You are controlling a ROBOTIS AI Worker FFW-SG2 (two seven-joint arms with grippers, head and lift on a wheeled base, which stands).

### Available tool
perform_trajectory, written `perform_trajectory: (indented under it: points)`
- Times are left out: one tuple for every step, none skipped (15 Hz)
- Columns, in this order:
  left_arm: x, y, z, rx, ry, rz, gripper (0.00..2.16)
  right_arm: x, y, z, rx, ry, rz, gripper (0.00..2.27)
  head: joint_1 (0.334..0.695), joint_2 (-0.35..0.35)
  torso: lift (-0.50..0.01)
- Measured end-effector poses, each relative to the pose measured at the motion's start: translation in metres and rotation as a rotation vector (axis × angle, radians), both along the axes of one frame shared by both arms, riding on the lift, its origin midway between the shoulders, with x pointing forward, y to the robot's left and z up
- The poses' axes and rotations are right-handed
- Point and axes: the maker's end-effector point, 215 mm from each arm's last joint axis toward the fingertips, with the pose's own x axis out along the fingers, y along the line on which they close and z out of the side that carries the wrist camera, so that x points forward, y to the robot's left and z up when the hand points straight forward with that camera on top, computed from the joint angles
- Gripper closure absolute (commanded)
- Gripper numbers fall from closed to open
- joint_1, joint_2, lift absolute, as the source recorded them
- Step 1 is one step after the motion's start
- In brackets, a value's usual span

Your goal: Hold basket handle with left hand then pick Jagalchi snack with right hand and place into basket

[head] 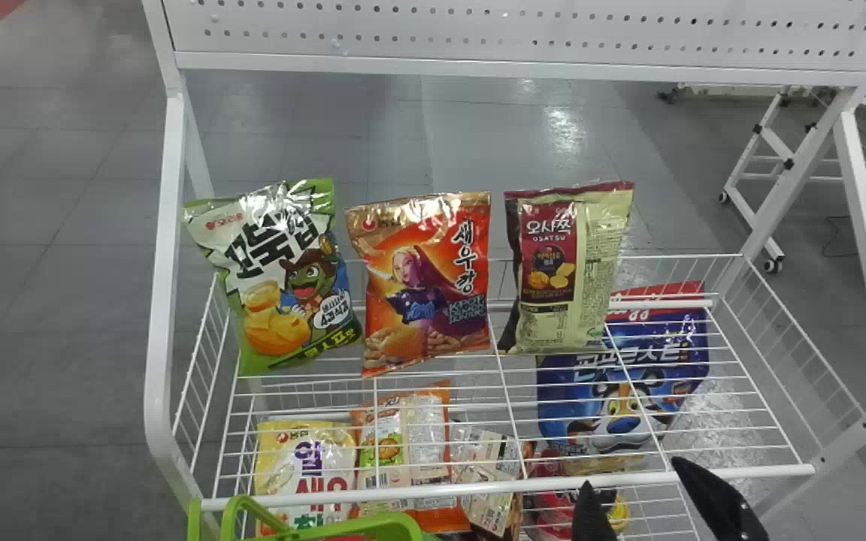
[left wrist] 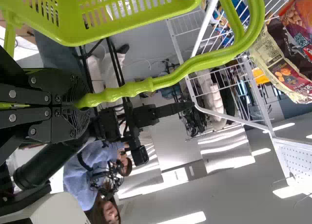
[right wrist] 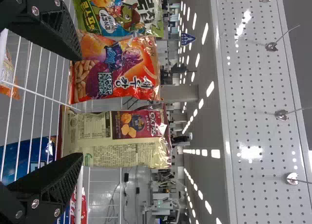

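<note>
On the upper wire shelf (head: pixel 478 489) ahead of you stand three snack bags: a green-and-white bag (head: pixel 290 282) at the left, a red-orange bag (head: pixel 425 293) in the middle, and a cream-and-maroon bag (head: pixel 568 278) at the right. You cannot tell which bag is the Jagalchi snack. Beneath the wires lie more packs, among them a yellow bag (head: pixel 305 458) at the left and a big blue bag (head: pixel 621 406) at the right.

Your left gripper (left wrist: pixel 80 104) has its jaws closed around the green handle (left wrist: pixel 131 89) of the basket (left wrist: pixel 126 30), which is near the front of the rack. Your right gripper (head: pixel 631 472) is at the rack's front edge, towards the right, its jaws wide apart.

Above the bags runs a white pegboard (head: pixel 523 22) with metal hooks (right wrist: pixel 282 115). Around the rack you have grey floor (head: pixel 49 338), with a white frame on wheels (head: pixel 755 218) behind at the right, and rows of ceiling lights (right wrist: pixel 209 89).
</note>
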Motion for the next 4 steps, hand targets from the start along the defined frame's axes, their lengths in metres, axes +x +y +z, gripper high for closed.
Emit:
perform_trajectory:
  points:
    - [0.0006,0.0003,-0.0005,0.0,0.0,0.001,2.15,-0.0001,-0.0001,-0.0005,-0.001,0.001,0.0,0.12,0.695,-0.099,-0.008]
    - [0.0016,0.0006,-0.0011,-0.001,0.0,0.002,2.15,-0.0001,0.0,-0.0008,-0.002,0.001,0.001,0.12,0.695,-0.098,-0.008]
    - [0.0025,0.0011,-0.0015,-0.001,0.0,0.004,2.15,0.0,0.0003,-0.0009,-0.003,0.001,0.002,0.12,0.695,-0.095,-0.008]
    - [0.0033,0.0017,-0.0021,-0.001,0.001,0.005,2.15,0.0,0.0005,-0.0012,-0.006,0.001,0.003,0.12,0.695,-0.093,-0.008]
